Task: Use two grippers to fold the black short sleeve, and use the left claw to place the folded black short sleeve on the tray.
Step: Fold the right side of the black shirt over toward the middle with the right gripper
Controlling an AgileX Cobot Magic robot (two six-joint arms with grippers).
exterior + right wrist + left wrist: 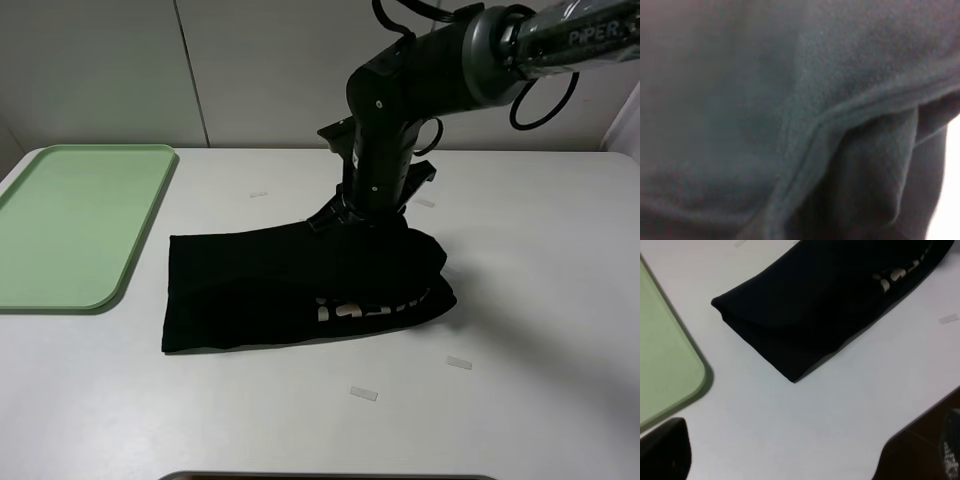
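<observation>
White tabletop (pixel 540 300) is seen all around the black short sleeve (pixel 280 285). Nearer than the black short sleeve, two little bits of pale tape (pixel 364 394) are stuck to the table, apart from the cloth. The left claw (pixel 665 452) is shown only in its own wrist view, as two dark corners. It is kept on the near side of the black short sleeve and well apart from it. It is spread wide and nothing is held in it.

The black short sleeve is laid flat and folded into a long shape. Pale letters (pixel 365 308) are printed along its near edge. Its end on the right arm's side is bunched up and round. Beside its other end the light-green tray (pixel 70 220) is set, near but not touching.

At the far edge of the black short sleeve the right gripper (pixel 340 215) is held well above the table, under a thick black arm (pixel 385 120). Only dark cloth with a sewn hem (pixel 850 115) is shown, very close, in that arm's wrist view. Whether those jaws are open or shut on the cloth cannot be told.

Farther back than the black short sleeve, two more tape bits (pixel 259 194) are stuck down, and a pale wall (pixel 250 70) is seen behind everything.
</observation>
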